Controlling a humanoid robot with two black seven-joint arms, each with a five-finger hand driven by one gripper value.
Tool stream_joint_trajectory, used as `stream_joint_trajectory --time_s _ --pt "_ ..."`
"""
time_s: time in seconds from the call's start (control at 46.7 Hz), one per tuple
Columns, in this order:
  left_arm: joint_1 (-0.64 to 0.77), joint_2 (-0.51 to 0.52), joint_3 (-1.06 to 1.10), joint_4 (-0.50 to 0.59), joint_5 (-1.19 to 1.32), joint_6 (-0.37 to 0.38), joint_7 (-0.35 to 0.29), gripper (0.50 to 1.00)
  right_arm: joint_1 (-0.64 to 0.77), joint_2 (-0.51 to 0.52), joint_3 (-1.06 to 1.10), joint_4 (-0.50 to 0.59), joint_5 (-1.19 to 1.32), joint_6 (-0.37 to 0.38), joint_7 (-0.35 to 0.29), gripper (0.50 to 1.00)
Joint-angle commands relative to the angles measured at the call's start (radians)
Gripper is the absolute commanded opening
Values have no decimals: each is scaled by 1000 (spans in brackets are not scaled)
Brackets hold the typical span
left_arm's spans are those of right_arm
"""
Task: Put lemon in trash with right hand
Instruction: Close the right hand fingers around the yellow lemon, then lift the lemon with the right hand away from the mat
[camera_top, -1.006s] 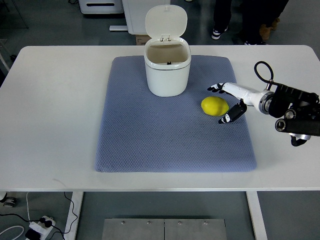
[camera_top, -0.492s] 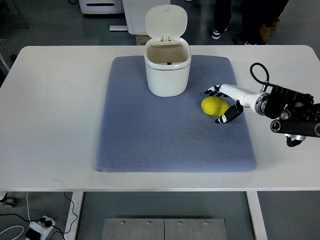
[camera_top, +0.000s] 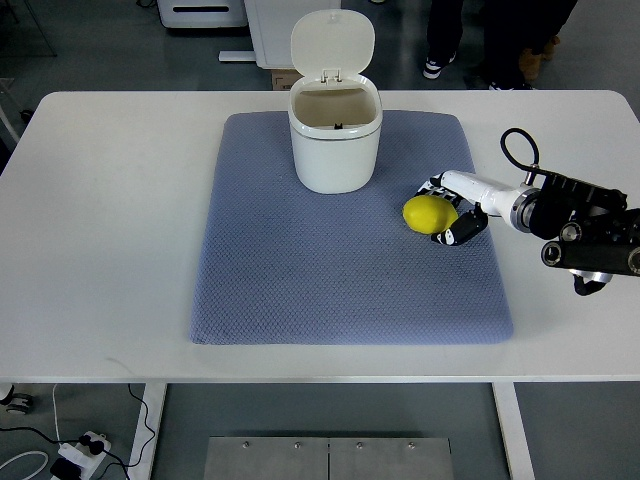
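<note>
right hand (camera_top: 452, 212): fingers curled round the lemon (camera_top: 429, 213) | lemon on mat (camera_top: 300, 280), near its right edge | bin (camera_top: 335, 138) lid up

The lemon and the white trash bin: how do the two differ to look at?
The lemon is yellow, small and rounded; the trash bin is white, far bigger and stands upright. The lemon lies low with the right hand curling around it; the bin stands untouched, its lid flipped up and its mouth open. Both rest on the blue-grey mat.
</note>
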Motion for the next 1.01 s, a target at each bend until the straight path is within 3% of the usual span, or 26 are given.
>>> stream_joint_trajectory --time_s 0.0,0.107,0.599,0.984 --pt "-1 0 1 0 0 0 0 1000 2 -5 0 3 2 2 0 571" --pt "-1 0 1 0 0 0 0 1000 3 -12 0 8 16 7 2 500" --pt "0 0 1 0 0 0 0 1000 63 -228 11 195 17 24 11 500" --pt "0 0 1 0 0 0 0 1000 294 -465 43 262 60 240 3 500"
